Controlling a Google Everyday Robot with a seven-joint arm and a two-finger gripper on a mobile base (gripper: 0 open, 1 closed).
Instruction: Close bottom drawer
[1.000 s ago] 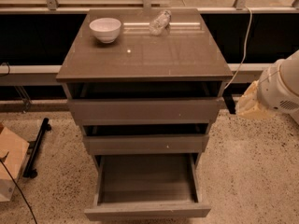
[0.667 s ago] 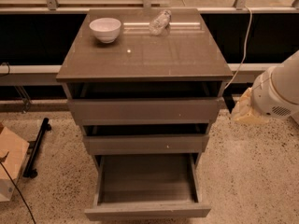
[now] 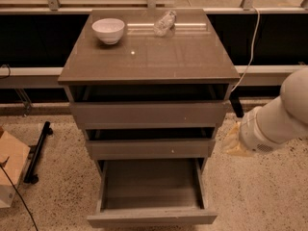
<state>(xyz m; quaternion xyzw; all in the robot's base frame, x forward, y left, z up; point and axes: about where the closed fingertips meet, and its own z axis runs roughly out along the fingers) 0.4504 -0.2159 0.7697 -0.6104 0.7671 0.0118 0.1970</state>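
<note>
The bottom drawer (image 3: 151, 217) of the grey-brown cabinet (image 3: 149, 57) is pulled far out, showing its grey box interior with nothing in it. Its low flat front sits near the bottom edge of the camera view. The middle drawer (image 3: 150, 148), with a pale dot, and the top drawer (image 3: 148, 113) stand slightly out. My gripper (image 3: 233, 140), yellowish at the end of the white arm (image 3: 284, 117), hangs to the right of the cabinet at the height of the middle drawer, close to its right side and over the floor to the right of the bottom drawer's right rear corner.
A white bowl (image 3: 108, 30) and a crumpled clear plastic bottle (image 3: 164, 23) lie on the cabinet top. A cardboard box (image 3: 10, 170) and a black stand (image 3: 37, 153) are on the speckled floor to the left. A white cable (image 3: 250, 47) hangs behind on the right.
My arm and gripper have moved left and down, from the right edge towards the cabinet's right side. The drawers have not moved.
</note>
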